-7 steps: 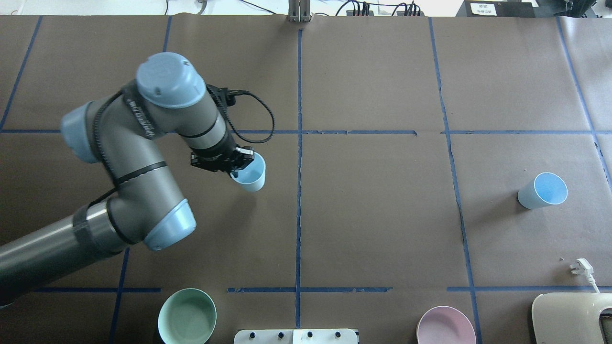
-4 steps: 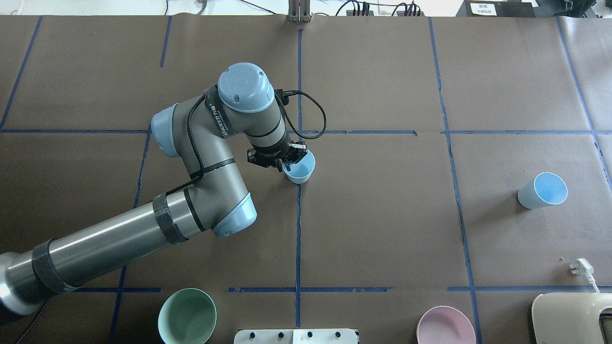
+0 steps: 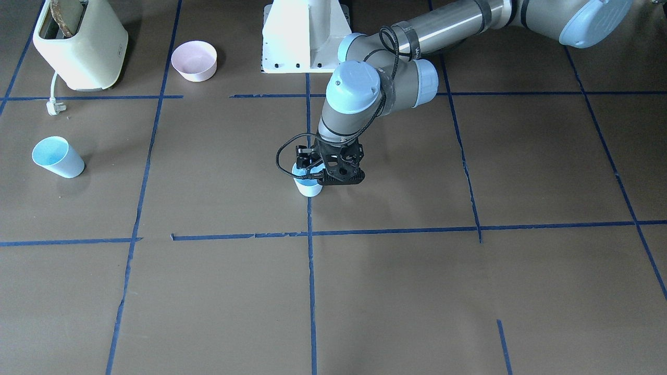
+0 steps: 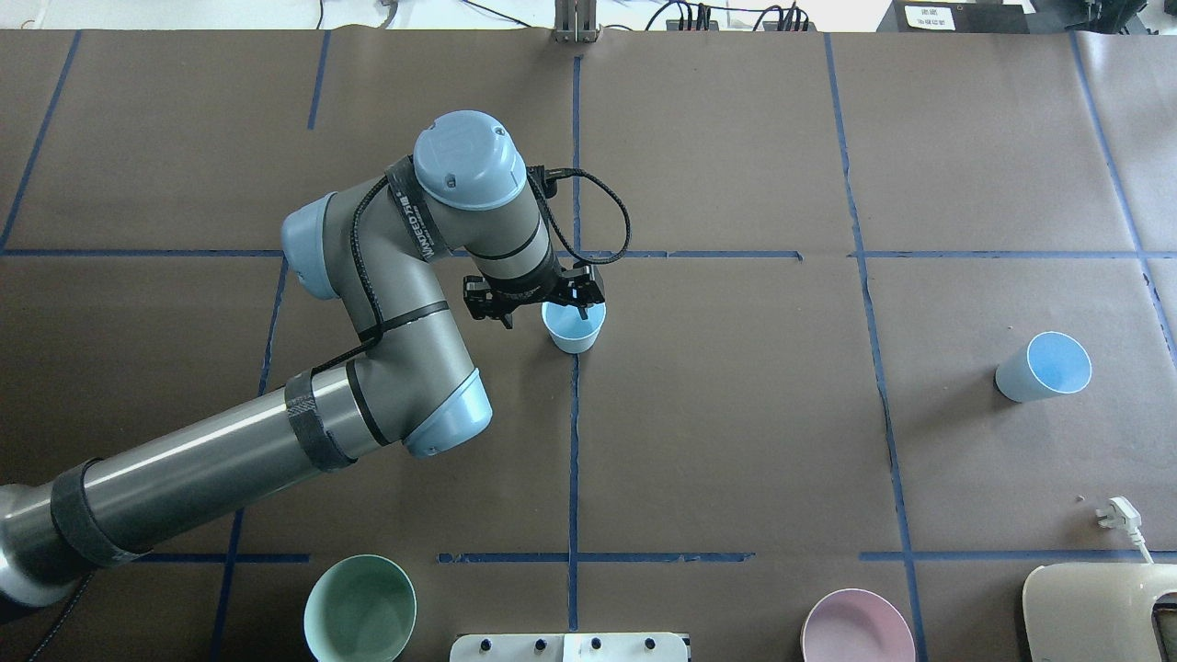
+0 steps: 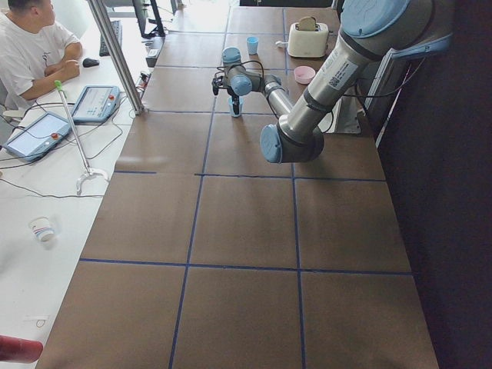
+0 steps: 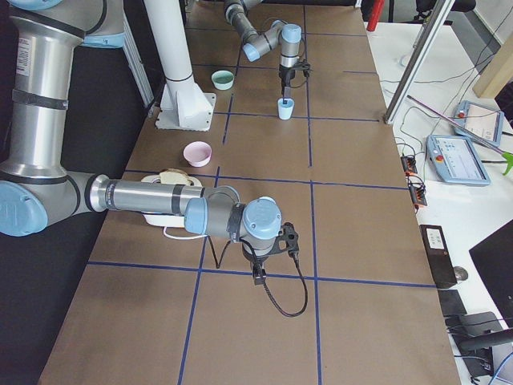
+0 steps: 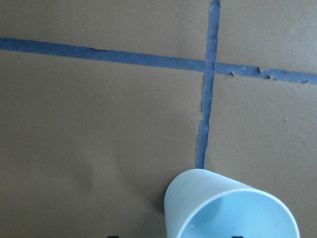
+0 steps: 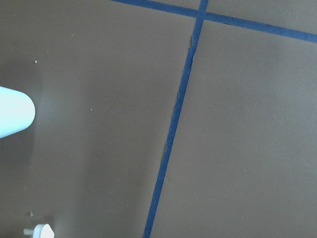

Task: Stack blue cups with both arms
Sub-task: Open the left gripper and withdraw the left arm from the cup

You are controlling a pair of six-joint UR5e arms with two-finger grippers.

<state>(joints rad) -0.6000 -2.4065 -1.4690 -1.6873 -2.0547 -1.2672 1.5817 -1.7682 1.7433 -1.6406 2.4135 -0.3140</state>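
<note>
One blue cup [image 4: 574, 329] stands upright on the centre tape line; it also shows in the front view [image 3: 308, 186] and at the bottom of the left wrist view [image 7: 228, 208]. My left gripper [image 4: 542, 303] hangs over its rim with the fingers spread, one inside the cup and one outside, clear of the wall. The second blue cup [image 4: 1044, 368] stands alone at the right, and its edge shows in the right wrist view [image 8: 15, 119]. My right gripper [image 6: 264, 261] shows best in the exterior right view, low over the table; I cannot tell if it is open or shut.
A mint-green bowl [image 4: 360, 609] and a pink bowl [image 4: 857, 628] sit at the near edge, either side of the white pedestal base [image 3: 305, 36]. A cream toaster [image 4: 1099, 611] and its white plug [image 4: 1117, 513] lie near the second cup. An operator [image 5: 31, 46] sits beside the table.
My left arm swung right with the blue cup from the left half to the centre line. The cup went from tilted to upright, and the fingers now stand wider apart.
</note>
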